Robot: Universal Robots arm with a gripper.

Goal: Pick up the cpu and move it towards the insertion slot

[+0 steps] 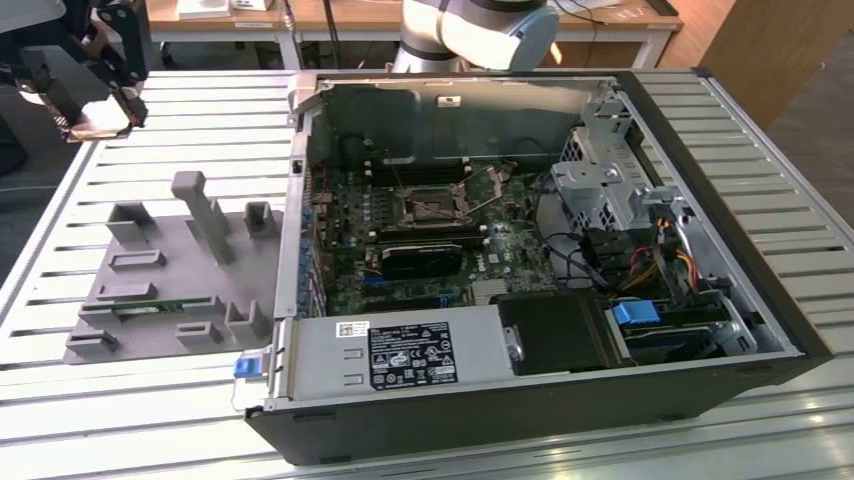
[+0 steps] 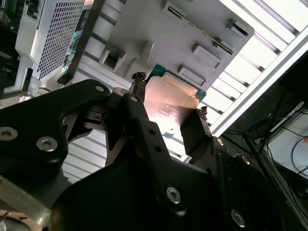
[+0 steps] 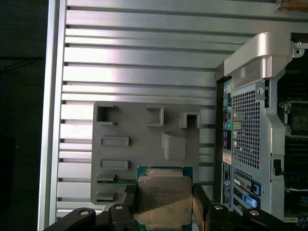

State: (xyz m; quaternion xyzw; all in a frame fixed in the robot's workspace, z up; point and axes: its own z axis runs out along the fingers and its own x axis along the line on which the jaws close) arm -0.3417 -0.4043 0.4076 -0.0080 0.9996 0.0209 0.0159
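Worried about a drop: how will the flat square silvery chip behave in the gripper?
The flat square silvery chip looks stiff and probably light: it spans the gripper without sagging. Its shiny metal top suggests slipperiness, and only its thin edges seem pinched, so it might slide or twist.

The computer case [image 1: 467, 430] lies open on the slatted table [image 1: 747, 160], with the fixture plate [image 1: 180, 265] just beside it on the exterior view's left and the memory stick [image 1: 150, 309] seated near that plate's front edge. Inside the case, the insertion slot [image 1: 430, 207] sits mid-motherboard [image 1: 507, 250], the power supply [image 1: 400, 355] lies in front of it, and the drive cage [image 1: 601, 185] stands to the exterior view's right. The gripper [image 1: 100, 115], holding the cpu [image 3: 163, 199], is above the fixture plate, well apart from the insertion slot.
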